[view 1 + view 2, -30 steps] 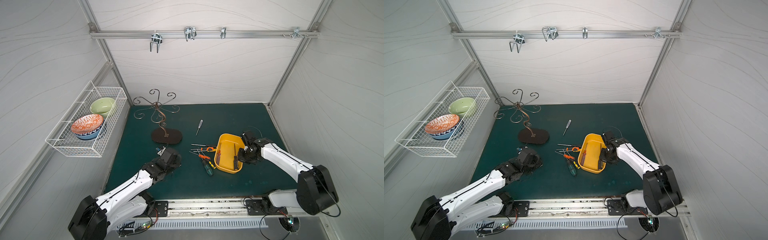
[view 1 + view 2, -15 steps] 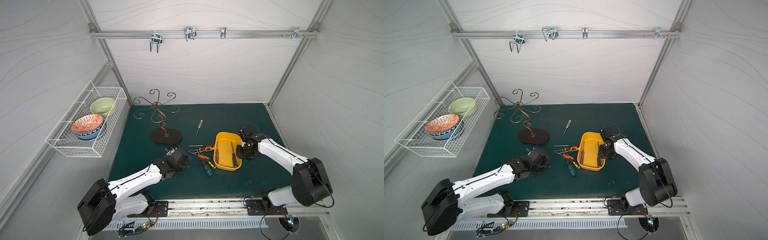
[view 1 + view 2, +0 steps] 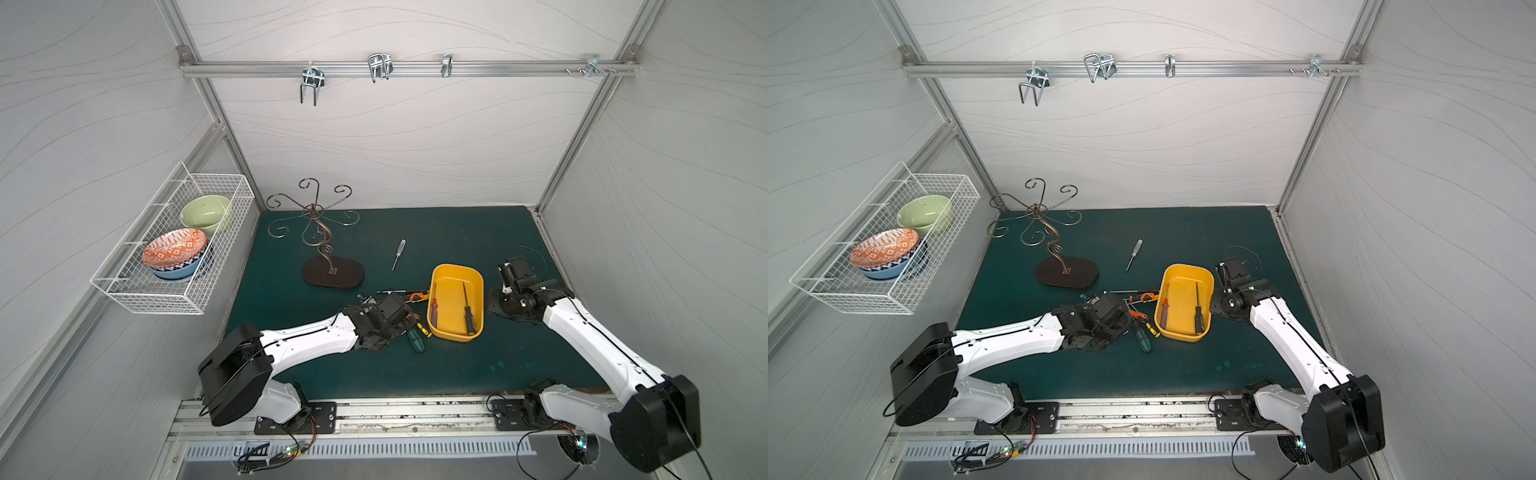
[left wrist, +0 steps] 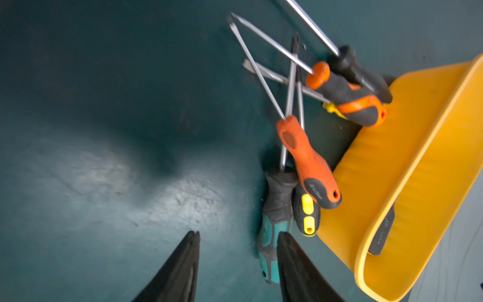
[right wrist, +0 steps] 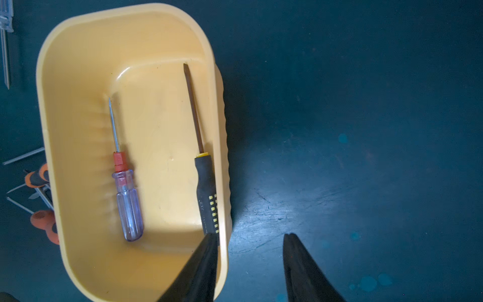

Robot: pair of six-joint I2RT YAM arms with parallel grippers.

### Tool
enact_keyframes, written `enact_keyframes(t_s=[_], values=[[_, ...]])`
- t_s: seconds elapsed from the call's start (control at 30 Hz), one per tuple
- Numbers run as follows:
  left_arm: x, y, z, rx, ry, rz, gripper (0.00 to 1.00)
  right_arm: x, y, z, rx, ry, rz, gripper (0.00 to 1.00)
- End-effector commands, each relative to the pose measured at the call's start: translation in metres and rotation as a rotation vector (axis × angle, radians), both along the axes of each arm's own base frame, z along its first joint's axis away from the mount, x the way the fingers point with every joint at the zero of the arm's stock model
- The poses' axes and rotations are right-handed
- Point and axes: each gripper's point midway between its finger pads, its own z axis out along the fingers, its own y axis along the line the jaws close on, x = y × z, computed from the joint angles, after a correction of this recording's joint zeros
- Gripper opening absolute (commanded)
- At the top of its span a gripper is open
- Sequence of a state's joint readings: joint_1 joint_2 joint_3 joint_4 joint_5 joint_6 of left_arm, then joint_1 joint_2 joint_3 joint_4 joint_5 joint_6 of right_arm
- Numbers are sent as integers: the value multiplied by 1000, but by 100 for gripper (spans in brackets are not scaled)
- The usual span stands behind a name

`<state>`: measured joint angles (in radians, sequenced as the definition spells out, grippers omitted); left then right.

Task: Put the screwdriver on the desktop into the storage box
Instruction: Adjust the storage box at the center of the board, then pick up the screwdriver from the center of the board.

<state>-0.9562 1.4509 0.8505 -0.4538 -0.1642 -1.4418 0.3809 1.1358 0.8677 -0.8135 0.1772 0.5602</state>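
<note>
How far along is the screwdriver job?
Done: the clear-handled screwdriver and black-handled screwdriver lie in the storage box. In hand: nothing; the left gripper hangs open by the pile, the right gripper open beside the box. Left: that pile and a lone screwdriver farther back.

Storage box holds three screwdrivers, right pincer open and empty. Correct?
No, two, not three: a clear-handled screwdriver and a black-handled screwdriver lie in the storage box, as the right wrist view shows. The right pincer is open and empty.
</note>
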Motion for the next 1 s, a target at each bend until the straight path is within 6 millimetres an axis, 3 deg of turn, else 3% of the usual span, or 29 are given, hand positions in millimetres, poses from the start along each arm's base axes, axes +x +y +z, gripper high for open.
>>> enact_keyframes(t_s=[0.0, 0.23, 0.5, 0.73, 0.97], values=[[0, -14, 2, 3, 35, 5, 52, -9, -9, -3, -23, 24, -33, 45], [-4, -39, -8, 5, 80, -45, 56, -11, -11, -6, -27, 25, -36, 45], [-7, -51, -27, 48, 168, -62, 56, -13, -12, -9, -27, 28, -39, 44], [-5, -56, -38, 75, 198, -62, 54, -13, -11, -10, -21, 26, -40, 44], [-13, -48, -55, 126, 291, -32, 43, -11, -11, -11, -23, 26, -35, 44]])
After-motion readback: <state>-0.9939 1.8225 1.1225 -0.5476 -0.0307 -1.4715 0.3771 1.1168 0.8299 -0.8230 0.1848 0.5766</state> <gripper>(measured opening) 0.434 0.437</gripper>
